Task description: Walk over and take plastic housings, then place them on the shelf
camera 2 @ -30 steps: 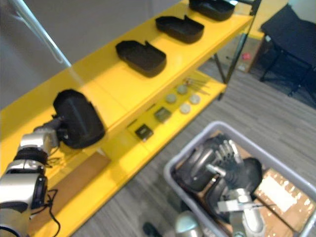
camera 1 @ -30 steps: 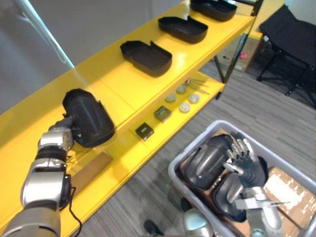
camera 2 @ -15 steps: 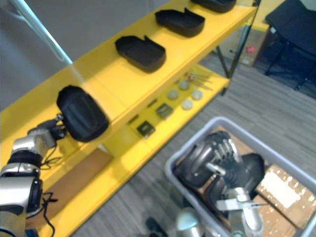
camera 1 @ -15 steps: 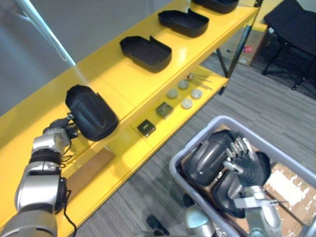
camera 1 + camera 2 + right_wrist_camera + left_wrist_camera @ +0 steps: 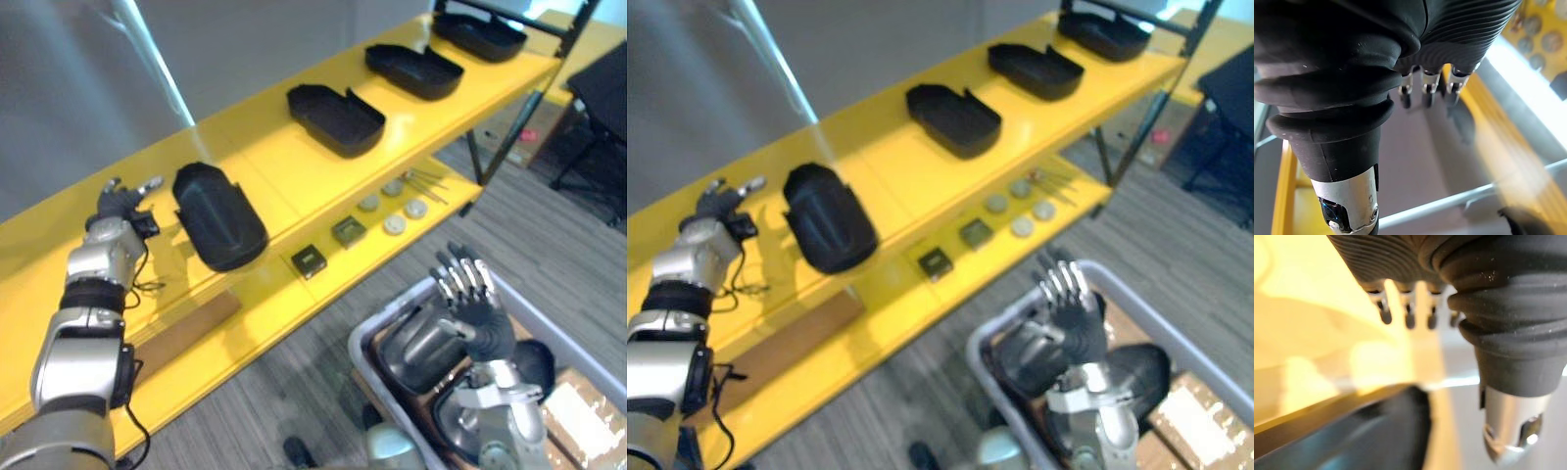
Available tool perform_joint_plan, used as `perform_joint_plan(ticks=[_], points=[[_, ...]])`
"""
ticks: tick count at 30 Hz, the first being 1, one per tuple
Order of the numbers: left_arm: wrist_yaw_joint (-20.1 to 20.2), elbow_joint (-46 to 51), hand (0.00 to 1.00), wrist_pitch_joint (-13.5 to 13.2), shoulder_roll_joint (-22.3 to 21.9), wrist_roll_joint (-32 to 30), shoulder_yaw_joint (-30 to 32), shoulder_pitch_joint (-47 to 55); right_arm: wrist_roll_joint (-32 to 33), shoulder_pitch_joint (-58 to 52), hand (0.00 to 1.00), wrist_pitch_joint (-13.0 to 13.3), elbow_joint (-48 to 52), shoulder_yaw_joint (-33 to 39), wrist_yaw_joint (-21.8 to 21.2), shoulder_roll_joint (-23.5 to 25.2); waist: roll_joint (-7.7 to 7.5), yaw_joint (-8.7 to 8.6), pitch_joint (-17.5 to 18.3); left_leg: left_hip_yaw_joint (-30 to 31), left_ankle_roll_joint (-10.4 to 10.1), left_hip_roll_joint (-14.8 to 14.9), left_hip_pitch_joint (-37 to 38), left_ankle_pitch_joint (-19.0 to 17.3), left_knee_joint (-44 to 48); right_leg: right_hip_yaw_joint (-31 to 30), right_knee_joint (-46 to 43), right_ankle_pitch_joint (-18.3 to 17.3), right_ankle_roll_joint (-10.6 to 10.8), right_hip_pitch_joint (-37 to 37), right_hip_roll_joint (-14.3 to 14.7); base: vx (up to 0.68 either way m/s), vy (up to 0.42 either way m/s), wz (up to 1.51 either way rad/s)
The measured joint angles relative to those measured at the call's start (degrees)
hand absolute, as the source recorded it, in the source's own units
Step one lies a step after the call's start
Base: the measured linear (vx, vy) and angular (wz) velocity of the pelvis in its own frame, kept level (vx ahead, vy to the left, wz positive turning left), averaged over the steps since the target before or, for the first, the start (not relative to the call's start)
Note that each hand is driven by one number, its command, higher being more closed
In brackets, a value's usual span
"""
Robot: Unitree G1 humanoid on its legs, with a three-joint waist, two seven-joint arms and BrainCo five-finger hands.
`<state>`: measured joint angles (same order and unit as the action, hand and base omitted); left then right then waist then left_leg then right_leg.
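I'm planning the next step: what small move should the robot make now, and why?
Probably lower the right hand onto the grey housing in the bin. The left hand is open, apart from the black housing lying on the shelf, so that one looks placed; the right hand hovers open above the bin.

The left hand [image 5: 718, 203] is splayed just beside a black housing [image 5: 828, 219] on the yellow shelf [image 5: 896, 168], right hand [image 5: 1078, 325] spread above the bin [image 5: 1009, 310].
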<state>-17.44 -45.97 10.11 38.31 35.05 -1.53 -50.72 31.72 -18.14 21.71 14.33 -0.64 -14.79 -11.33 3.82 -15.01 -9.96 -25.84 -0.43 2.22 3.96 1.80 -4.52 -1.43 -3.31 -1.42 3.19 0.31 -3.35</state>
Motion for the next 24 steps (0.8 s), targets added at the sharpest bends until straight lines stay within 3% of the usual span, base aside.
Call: perform_joint_plan(ticks=[1,4,5,7,9,11,13,14,16,18,22,23,24], points=[[-0.04,0.72,0.00,-1.01,0.01,0.02,-0.24,-0.37,-1.31,0.14,0.00,0.25,-0.32,-0.01,1.46,0.01,0.00,0.13,0.33,0.21,0.01,-0.02,0.04,0.02,0.00,0.21,0.00,-0.04,-0.05,0.16,-0.03,0.02,0.010,0.20],[-0.58,4.51,0.00,-7.41,0.08,0.00,-1.25,-1.89,-5.11,0.87,0.00,1.12,-2.00,-0.04,8.16,0.00,0.49,0.80,1.71,1.81,0.11,-0.34,0.31,0.10,-0.04,1.99,0.47,-0.25,-0.14,1.54,-0.47,0.01,0.015,0.24],[-0.76,5.39,0.00,-8.61,0.08,0.00,-1.21,-1.95,-5.33,0.94,0.00,1.12,-2.03,-0.01,8.97,0.00,0.62,1.20,1.84,1.85,0.11,-0.40,0.45,0.10,-0.06,2.17,0.61,-0.25,-0.13,1.75,-0.54,0.00,0.015,0.11],[-1.78,8.79,0.00,-13.83,0.11,0.00,-0.42,-1.96,-5.46,1.24,0.00,1.12,-2.50,-0.06,11.23,-0.02,1.36,2.32,3.42,3.05,0.23,-0.64,0.00,0.46,-0.43,3.20,0.84,-0.27,-0.13,1.87,-0.76,-0.01,0.012,0.18],[-1.83,10.86,0.00,-15.65,0.11,-0.02,1.43,-1.81,-5.40,1.97,0.00,1.07,-3.31,-0.06,11.41,-0.06,1.36,2.78,3.58,3.51,0.28,-0.67,0.07,0.67,-0.47,3.75,0.84,-0.27,-0.13,2.16,-0.81,-0.01,0.007,0.21],[-3.08,17.48,0.00,-19.31,0.11,-0.47,7.42,1.04,-3.81,3.31,0.00,0.35,-3.95,-0.14,11.02,0.01,1.44,3.26,3.79,4.82,0.46,-0.78,0.06,1.20,-0.50,5.00,0.84,-0.27,-0.12,2.84,-0.87,-0.03,0.002,0.26],[-5.07,28.98,0.00,-24.46,-0.40,-3.29,16.35,11.84,-3.23,3.79,0.00,-1.13,-3.94,-0.02,11.05,0.00,1.75,4.63,5.26,5.85,0.36,-0.75,0.00,1.47,-0.53,6.09,1.07,-0.30,-0.12,3.35,-0.84,-0.01,-0.002,0.23],[-5.72,32.18,0.00,-25.63,-0.99,-4.50,18.64,15.67,-3.18,3.76,0.00,-1.53,-3.95,0.16,11.05,-0.01,1.81,4.94,5.66,6.39,0.33,-0.76,0.02,1.50,-0.54,6.42,1.28,-0.33,-0.11,3.68,-0.84,0.00,-0.005,0.29],[-8.32,41.33,0.00,-29.01,-4.64,-9.13,25.21,28.31,-2.59,3.66,0.00,-2.76,-4.01,0.97,10.92,0.02,1.70,6.33,6.92,7.76,0.27,-0.84,-0.04,1.76,-0.57,7.90,1.83,-0.36,-0.13,4.50,-0.90,0.00,-0.003,0.37],[-13.03,50.40,0.00,-32.18,-13.01,-17.62,31.37,42.45,-1.15,3.41,0.00,-4.31,-4.14,4.25,10.50,0.22,0.51,8.83,7.95,10.11,0.39,-1.10,-0.09,2.23,-0.59,10.46,2.58,-0.46,-0.18,5.87,-1.08,-0.03,-0.001,0.54],[-17.73,59.71,0.00,-33.03,-23.64,-24.43,35.06,58.79,-3.48,4.34,0.00,-4.67,-4.28,9.58,13.27,1.55,-1.51,12.83,9.04,12.98,0.07,-1.92,-0.19,2.18,-0.62,13.62,3.00,-1.69,-0.10,7.42,-1.72,-0.05,0.019,0.48],[-17.88,62.42,0.00,-33.32,-26.70,-24.55,35.24,62.58,-4.58,4.95,0.00,-4.64,-4.28,10.57,14.41,2.23,-1.74,13.22,9.11,13.36,0.05,-2.17,-0.29,2.19,-0.62,14.61,3.00,-1.82,0.06,7.84,-2.03,-0.03,0.021,0.34],[-11.58,69.89,0.00,-33.84,-34.88,-24.82,29.96,65.78,-8.42,12.15,0.00,-5.78,-3.83,12.91,22.49,3.52,-4.40,14.14,4.93,14.13,1.33,-3.37,0.21,2.46,-0.60,17.38,2.28,-2.31,1.27,9.56,-3.50,-0.02,0.016,0.20]])
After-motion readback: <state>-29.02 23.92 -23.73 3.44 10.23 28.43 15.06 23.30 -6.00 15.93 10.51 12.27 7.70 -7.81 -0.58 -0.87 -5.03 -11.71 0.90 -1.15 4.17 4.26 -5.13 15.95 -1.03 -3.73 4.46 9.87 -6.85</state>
